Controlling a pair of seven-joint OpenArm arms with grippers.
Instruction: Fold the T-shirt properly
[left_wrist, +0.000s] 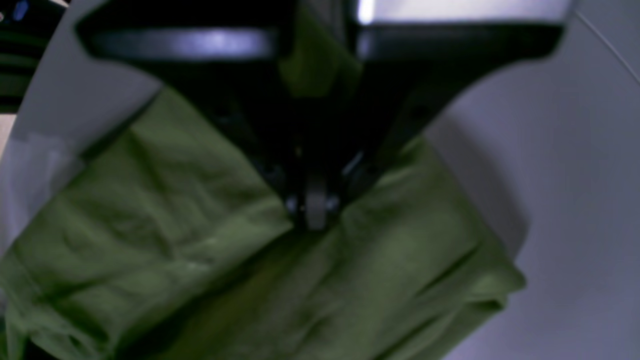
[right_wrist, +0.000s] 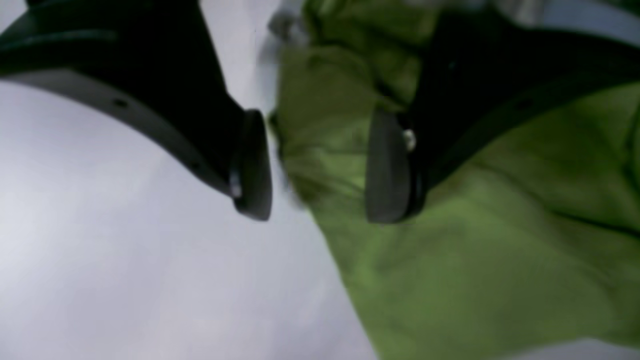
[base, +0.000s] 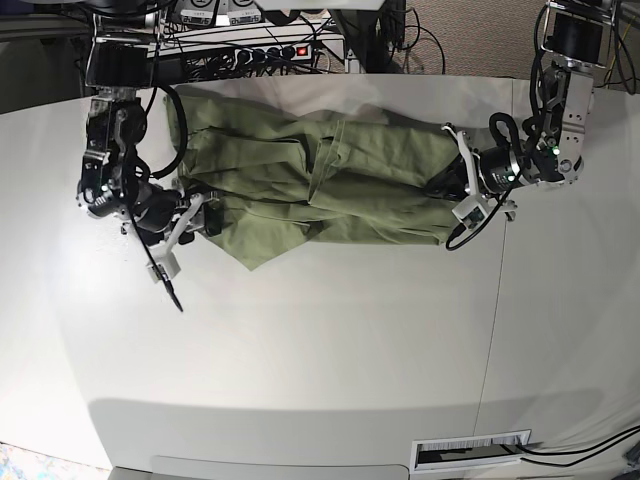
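I saw the T-shirt (base: 330, 185) only roughly gathered lengthwise on the table (base: 320, 350), my left gripper (left_wrist: 315, 210) clenched on cloth, my right gripper (right_wrist: 320, 165) released, most folding remaining.

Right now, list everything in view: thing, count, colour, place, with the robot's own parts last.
T-shirt: one, olive green, spread rumpled across the far half of the table, partly folded over itself.
Table: one, pale grey-white, fills most of the base view.
Power strip: one, white with a red lit switch, behind the table's far edge among cables.
Vent grille: one, white, at the near edge of the base view.
Left gripper: one, black, shut on the T-shirt at the garment's end on the base view's right.
Right gripper: one, black, open, at the T-shirt's edge on the base view's left; cloth lies between the fingers, not pinched.
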